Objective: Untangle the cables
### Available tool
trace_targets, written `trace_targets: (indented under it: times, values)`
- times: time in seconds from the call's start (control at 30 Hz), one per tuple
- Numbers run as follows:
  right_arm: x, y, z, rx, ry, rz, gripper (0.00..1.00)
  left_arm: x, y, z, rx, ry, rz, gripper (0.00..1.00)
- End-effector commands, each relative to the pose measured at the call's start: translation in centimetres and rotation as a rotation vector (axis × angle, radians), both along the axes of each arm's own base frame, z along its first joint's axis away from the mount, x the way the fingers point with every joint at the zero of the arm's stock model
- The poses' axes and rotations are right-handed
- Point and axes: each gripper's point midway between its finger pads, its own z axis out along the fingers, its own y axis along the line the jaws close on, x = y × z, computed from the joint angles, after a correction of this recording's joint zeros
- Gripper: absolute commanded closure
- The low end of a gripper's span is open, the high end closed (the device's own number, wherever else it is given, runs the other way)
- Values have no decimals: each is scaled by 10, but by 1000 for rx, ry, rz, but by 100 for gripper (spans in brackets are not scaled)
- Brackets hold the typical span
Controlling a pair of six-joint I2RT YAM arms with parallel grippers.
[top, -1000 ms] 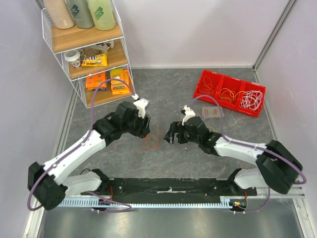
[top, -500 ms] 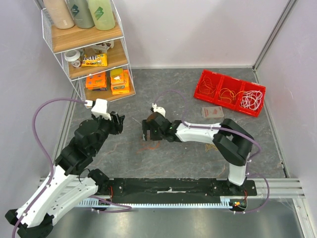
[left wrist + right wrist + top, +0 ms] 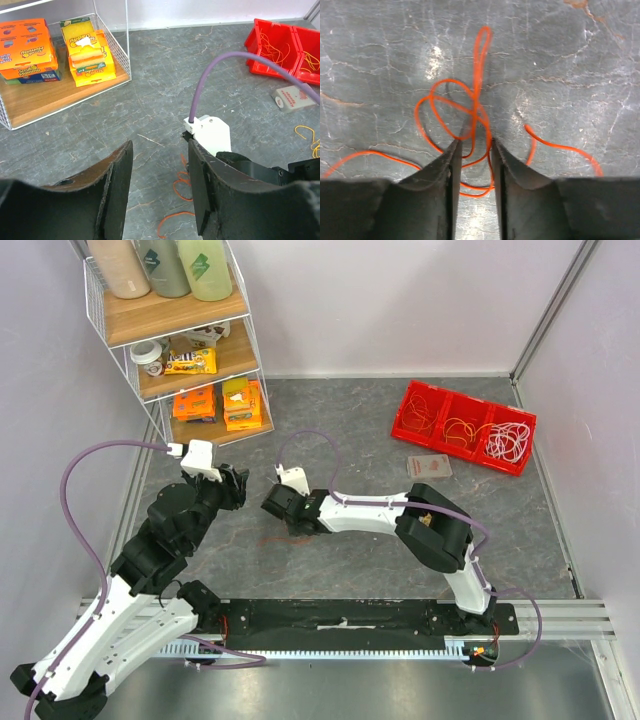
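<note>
A tangle of thin orange cable lies in loops on the grey stone table. My right gripper points down onto it, fingertips at the table. Its jaws stand narrowly apart with a few orange strands crossing the gap, so it is open. From above, the right gripper hides most of that cable. My left gripper hovers open to the left with nothing between its fingers. Past its fingers I see orange loops on the table and the right arm's white wrist block.
A red three-part bin at the back right holds more orange, yellow and white cables. A small card lies in front of it, a loose yellow loop nearby. A wire shelf with boxes and bottles stands back left.
The right arm swung left across the table and came down on the orange tangle, its jaws narrowing. The left arm drew back to the left, away from the cable.
</note>
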Motion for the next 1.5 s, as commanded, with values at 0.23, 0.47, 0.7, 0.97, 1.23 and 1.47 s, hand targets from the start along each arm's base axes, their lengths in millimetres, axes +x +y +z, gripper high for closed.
trace_targets:
  times: [0.23, 0.47, 0.7, 0.97, 1.23, 1.47]
  values:
    - [17, -42, 42, -63, -120, 19, 100, 4, 0, 8, -15, -32, 9, 46]
    - [55, -118, 109, 36, -247, -136, 100, 3, -2, 8, -17, -33, 0, 46]
    - [125, -227, 196, 70, -495, -411, 100, 3, -4, 9, -20, -33, -13, 46]
    - [224, -330, 219, 7, -578, -669, 100, 3, -3, 9, -21, -34, -11, 46]
    - [285, -377, 212, -384, -594, -771, 100, 1, -5, 11, -27, -37, -24, 46]
    - [312, -376, 178, -562, -530, -689, 100, 1, -6, 11, -31, -39, -29, 46]
